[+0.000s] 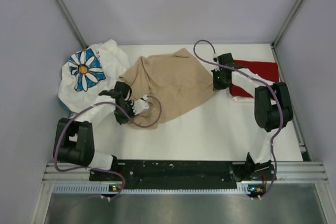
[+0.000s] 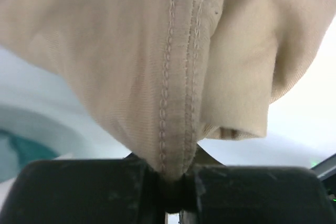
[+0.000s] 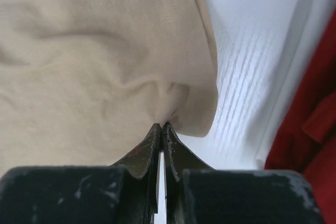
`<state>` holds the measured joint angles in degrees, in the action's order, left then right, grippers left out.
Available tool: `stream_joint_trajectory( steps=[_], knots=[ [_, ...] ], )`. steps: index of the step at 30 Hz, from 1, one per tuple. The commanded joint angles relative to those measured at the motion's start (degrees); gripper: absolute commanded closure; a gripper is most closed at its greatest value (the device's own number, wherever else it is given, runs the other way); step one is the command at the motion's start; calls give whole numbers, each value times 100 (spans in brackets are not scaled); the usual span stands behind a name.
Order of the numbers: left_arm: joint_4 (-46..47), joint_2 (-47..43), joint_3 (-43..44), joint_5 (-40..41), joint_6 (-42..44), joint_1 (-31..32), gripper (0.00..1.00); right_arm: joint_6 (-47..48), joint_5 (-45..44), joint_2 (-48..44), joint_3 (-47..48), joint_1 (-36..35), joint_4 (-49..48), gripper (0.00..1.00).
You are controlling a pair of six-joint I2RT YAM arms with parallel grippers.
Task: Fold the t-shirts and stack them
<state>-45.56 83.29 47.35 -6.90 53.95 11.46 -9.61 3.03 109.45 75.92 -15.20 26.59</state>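
A tan t-shirt [image 1: 170,85] lies rumpled across the middle of the white table. My left gripper [image 1: 126,97] is shut on its stitched hem [image 2: 176,129] at the shirt's left side. My right gripper [image 1: 219,78] is shut on a pinch of the tan t-shirt's edge [image 3: 173,103] at its right side. A white t-shirt with a blue-and-orange daisy [image 1: 86,69] is bunched at the far left. A dark red t-shirt [image 1: 258,74] lies at the far right, partly hidden behind my right arm, and shows red at the right edge [image 3: 310,129] of the right wrist view.
Grey walls close in the table [image 1: 210,129] on the left, back and right. A black rail [image 1: 173,169] with both arm bases runs along the near edge. A purple cable [image 1: 152,111] loops over the tan shirt's near left corner.
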Motion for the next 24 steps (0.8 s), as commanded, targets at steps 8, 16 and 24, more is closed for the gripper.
stream_joint_trajectory(
  steps=[8, 16, 24],
  knots=[
    [-1850, -2069, 2513, -419, -886, -48, 100, 99, -153, -2830, -534, 35, -5, 100],
    [-2203, -2492, 4438, 1611, -878, -223, 100, 301, -416, -4562, 80, 35, 794, 100],
    [-2879, -2571, 5890, 1868, -754, -224, 100, 407, -444, -5820, 828, 26, 1322, 100]
  ],
)
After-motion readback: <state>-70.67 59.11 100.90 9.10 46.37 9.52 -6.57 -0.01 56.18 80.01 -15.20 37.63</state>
